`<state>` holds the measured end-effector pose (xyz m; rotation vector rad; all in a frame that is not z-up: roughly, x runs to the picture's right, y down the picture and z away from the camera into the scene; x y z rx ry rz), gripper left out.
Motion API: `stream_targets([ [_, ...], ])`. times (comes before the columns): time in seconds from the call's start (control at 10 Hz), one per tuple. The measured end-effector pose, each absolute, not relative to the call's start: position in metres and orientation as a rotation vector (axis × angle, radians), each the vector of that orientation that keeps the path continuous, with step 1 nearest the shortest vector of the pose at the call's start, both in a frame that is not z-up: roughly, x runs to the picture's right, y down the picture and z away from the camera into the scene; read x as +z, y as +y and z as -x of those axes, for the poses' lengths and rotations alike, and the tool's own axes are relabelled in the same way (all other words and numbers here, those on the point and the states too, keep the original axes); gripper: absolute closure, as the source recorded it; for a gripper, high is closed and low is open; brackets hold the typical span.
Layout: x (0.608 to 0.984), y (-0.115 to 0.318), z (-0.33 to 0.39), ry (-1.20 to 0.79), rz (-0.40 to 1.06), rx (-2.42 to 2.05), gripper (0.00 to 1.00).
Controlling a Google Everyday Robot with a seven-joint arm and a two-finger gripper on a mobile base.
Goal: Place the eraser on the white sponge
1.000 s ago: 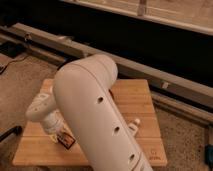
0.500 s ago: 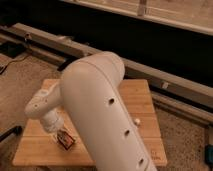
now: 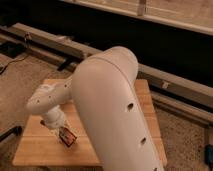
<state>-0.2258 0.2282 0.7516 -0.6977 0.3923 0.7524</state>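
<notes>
Camera view: gripper (image 3: 61, 131) low over table (image 3: 35, 146) front-left, pinched shut above eraser (image 3: 68, 138), it seems; eraser looks light, stiff, flat, so you grip across narrow width; sponge hidden, prob. behind arm (image 3: 110, 110).

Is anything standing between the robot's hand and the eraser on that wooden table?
Nothing visible. The hand is above the eraser near the table's front left, closed. The robot's own arm hides much of the tabletop beyond.
</notes>
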Motion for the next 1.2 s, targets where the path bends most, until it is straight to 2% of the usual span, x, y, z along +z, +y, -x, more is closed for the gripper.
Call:
stream_targets([
  [0.4, 0.752, 0.226, 0.224, 0.389, 0.704, 0.771, 1.0],
  [0.8, 0.77, 0.179, 0.17, 0.393, 0.706, 0.895, 1.0],
  [1.2, 0.772, 0.174, 0.169, 0.382, 0.71, 0.901, 1.0],
])
